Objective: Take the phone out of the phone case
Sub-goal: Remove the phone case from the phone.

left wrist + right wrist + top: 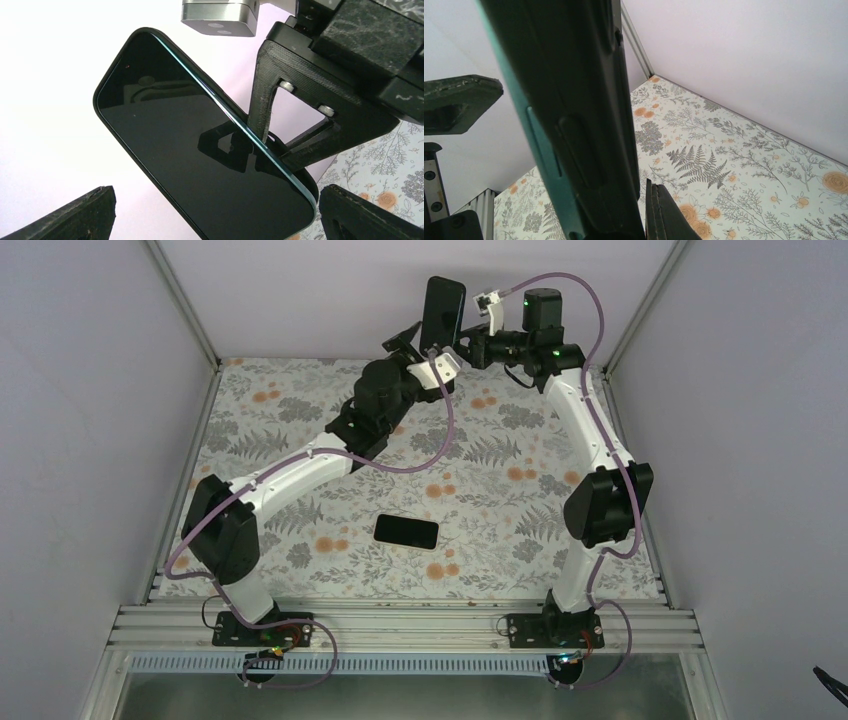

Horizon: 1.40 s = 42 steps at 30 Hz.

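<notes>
- The worktop is a flat sheet printed with grey ferns and orange blossoms on a pale ground.
- Pale walls close it in at 9, 12 and 3 o'clock.
- A ribbed aluminium rail runs along its 6 o'clock edge.
- One black phone-shaped slab lies flat on it, just toward 6 o'clock from the centre, its long sides running from 9 to 3 o'clock.
</notes>
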{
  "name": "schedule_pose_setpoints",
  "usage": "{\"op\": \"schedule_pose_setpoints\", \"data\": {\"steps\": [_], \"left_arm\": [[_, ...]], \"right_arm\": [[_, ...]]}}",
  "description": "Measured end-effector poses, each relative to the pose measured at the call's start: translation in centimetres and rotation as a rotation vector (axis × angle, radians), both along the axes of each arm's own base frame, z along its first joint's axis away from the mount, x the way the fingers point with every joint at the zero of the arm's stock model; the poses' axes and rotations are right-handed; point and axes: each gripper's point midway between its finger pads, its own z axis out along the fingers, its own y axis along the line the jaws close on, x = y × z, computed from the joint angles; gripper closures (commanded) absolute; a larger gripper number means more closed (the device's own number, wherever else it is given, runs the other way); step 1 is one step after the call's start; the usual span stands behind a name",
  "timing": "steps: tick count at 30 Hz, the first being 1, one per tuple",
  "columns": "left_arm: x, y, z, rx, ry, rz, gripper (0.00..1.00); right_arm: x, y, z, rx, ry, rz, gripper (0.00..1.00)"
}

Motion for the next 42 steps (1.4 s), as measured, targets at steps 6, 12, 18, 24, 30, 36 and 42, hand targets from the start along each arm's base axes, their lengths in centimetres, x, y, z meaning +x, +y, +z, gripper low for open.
{"op": "schedule_pose_setpoints", "data": {"steps": [6, 12, 18, 24, 30, 36, 42], "left_arm": [[0.1, 0.1, 0.0, 0.005, -0.003, 0.007, 0.00], [0.2, -0.1, -0.5, 0.013, 0.006, 0.004, 0.00], [0.2, -0.2, -0.8, 0.019, 0.017, -0.001, 0.00], [0.4, -0.3, -1.4, 0.025, 0.024, 0.004, 0.00], [1.3, -0.7, -3.0, 0.049, 0.043, 0.023, 0.00], [1.7, -0.4, -3.0, 0.045, 0.035, 0.051, 0.00], [1.4, -0.5, -2.5, 0.029, 0.032, 0.036, 0.00]], "right_arm": [[0.0, 0.0, 0.0, 0.000, 0.000, 0.000, 0.97], [0.0, 0.0, 0.0, 0.000, 0.000, 0.001, 0.97], [0.0, 0.0, 0.0, 0.000, 0.000, 0.001, 0.97], [0.0, 0.0, 0.0, 0.001, 0.000, 0.001, 0.97], [-0.1, 0.0, 0.1, 0.002, 0.002, 0.001, 0.97], [-0.4, 0.0, 0.4, 0.005, -0.003, 0.004, 0.97], [-0.5, 0.0, 0.7, 0.009, -0.012, 0.009, 0.97]]}}
